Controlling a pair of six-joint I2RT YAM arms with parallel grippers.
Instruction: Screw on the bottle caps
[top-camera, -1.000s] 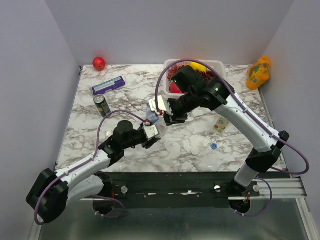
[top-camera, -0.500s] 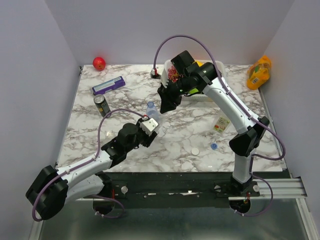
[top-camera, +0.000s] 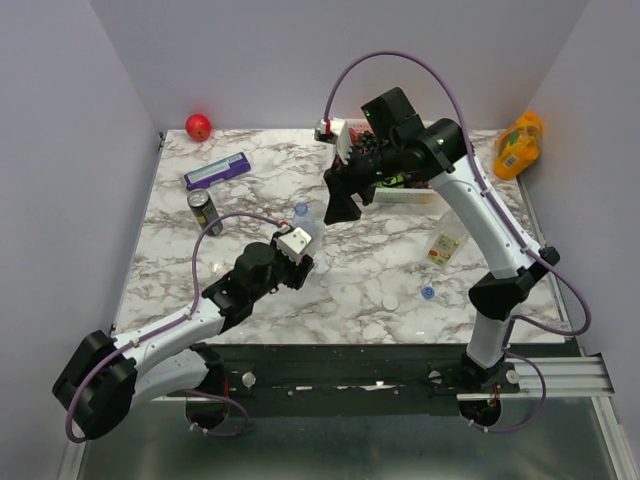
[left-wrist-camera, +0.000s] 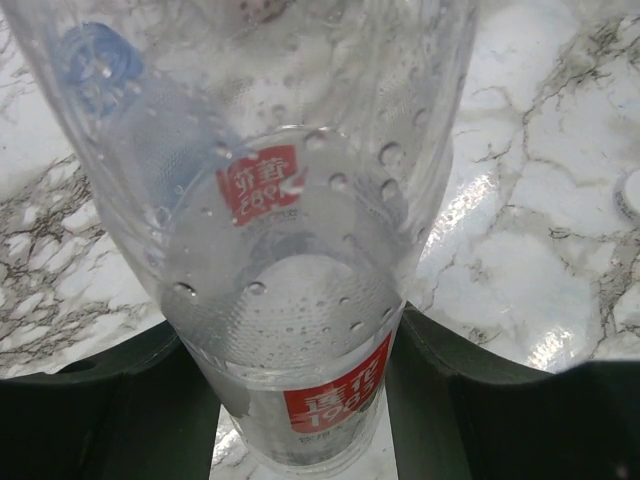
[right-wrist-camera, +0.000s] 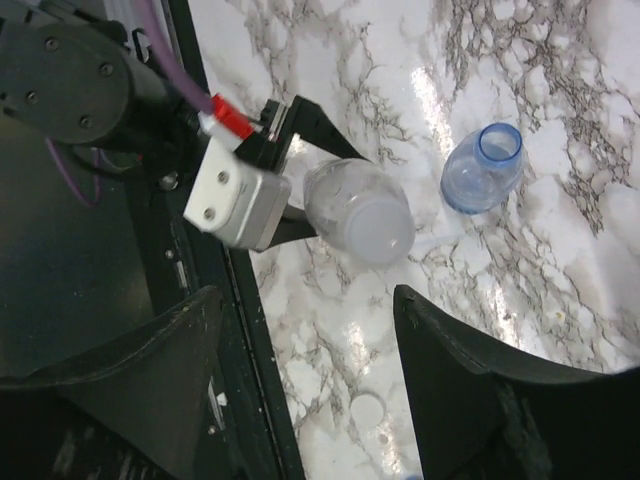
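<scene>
Inside left hand (left-wrist-camera: 300, 400), bottle (left-wrist-camera: 290, 230) top cropped off-frame.

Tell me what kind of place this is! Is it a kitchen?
Probably a robot test bench, not a kitchen. The left arm and right arm are bolted at the edge of a marble-patterned table, plain walls box it in, and a drink can and orange juice bottle sit like props.

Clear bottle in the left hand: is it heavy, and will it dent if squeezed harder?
Probably light: the bottle looks empty, with only droplets on its wall. That thin clear wall would likely dent under the left hand.
</scene>
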